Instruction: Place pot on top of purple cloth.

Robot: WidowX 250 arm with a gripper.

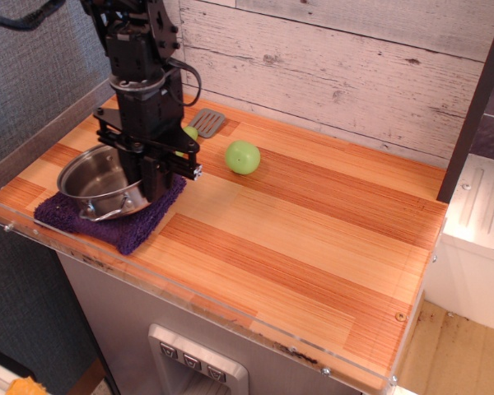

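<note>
The shiny steel pot [95,183] sits over the dark purple cloth [128,227] at the front left of the wooden counter, a wire loop handle facing the front edge. My black gripper [151,188] points straight down at the pot's right rim and has opened a little. The fingertips are hidden behind the rim and the gripper body. The cloth shows around the pot's front and right sides.
A green ball [242,157] lies right of the gripper. A grey spatula with a green handle [204,125] lies behind it, partly hidden. A clear acrylic guard [82,259] runs along the counter's front and left edges. A whitewashed plank wall stands behind.
</note>
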